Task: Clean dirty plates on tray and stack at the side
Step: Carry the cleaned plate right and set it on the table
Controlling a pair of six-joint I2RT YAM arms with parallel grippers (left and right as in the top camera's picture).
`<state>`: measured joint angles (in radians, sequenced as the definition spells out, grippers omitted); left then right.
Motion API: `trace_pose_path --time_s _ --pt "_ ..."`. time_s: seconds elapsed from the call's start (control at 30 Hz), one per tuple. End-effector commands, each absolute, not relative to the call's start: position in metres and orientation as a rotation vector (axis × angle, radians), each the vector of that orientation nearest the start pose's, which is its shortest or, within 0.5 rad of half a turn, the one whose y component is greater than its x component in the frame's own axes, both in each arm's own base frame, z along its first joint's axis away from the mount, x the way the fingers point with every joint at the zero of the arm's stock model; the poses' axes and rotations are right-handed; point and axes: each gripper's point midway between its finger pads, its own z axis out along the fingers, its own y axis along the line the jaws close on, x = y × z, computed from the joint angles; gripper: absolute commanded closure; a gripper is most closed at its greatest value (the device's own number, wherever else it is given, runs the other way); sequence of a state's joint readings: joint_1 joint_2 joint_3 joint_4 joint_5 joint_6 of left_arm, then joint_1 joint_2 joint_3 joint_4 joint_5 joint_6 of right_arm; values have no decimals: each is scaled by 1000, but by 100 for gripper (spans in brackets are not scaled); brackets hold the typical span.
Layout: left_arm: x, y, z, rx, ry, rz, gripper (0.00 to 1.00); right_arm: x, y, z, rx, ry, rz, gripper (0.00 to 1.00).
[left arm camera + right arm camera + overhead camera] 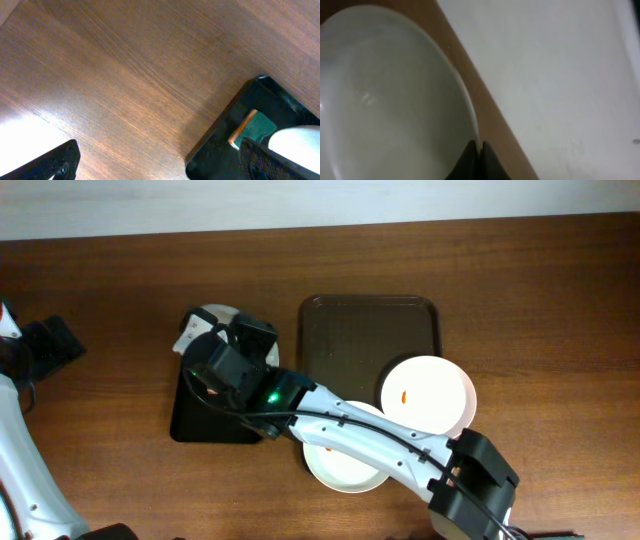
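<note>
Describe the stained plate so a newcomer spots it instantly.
Find the big brown tray mid-table. A white plate overlaps its lower-right corner. Only it lies fully uncovered, showing an orange smear; a second plate sits under the right arm, a third plate by the black tray.

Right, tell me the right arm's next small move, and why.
Probably carry the plate over toward the brown tray. The right end effector is pinched shut on its rim, the face that shows has no smear, and it is not yet over the brown tray.
</note>
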<state>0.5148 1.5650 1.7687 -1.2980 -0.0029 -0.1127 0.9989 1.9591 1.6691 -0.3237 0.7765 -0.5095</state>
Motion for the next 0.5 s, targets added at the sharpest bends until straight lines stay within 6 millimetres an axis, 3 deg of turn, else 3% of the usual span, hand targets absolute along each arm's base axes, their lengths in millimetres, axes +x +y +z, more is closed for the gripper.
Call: trace_pose_path --time_s 0.0,0.07,0.1,0.13,0.17,0.23,0.27,0.3,0.37,0.4,0.47 --pt "310 177 270 -834 2528 126 0 402 356 235 -878 1880 -425 96" --pt "310 177 270 -834 2529 126 0 394 369 237 -1013 1851 -341 96" --pt "310 177 270 -834 2529 126 0 400 351 247 -930 1851 -445 96" --pt "310 177 270 -834 2528 126 0 401 347 251 -873 1877 -403 96" --pt "310 177 270 -834 2528 126 0 402 340 254 -827 1919 -330 96" --pt "310 177 270 -833 2529 126 0 414 298 259 -634 2098 -56 96" --pt "310 177 270 -833 2529 126 0 423 266 261 -516 2193 85 96" --pt "310 177 270 -834 2529 126 0 433 218 262 -358 2291 215 96" --pt "310 177 270 -834 2529 126 0 449 94 249 -3 2443 423 96" --pt "310 177 270 -834 2528 126 0 449 32 238 200 2482 450 96" --pt "310 177 270 -834 2529 126 0 437 -63 214 504 2515 382 96"
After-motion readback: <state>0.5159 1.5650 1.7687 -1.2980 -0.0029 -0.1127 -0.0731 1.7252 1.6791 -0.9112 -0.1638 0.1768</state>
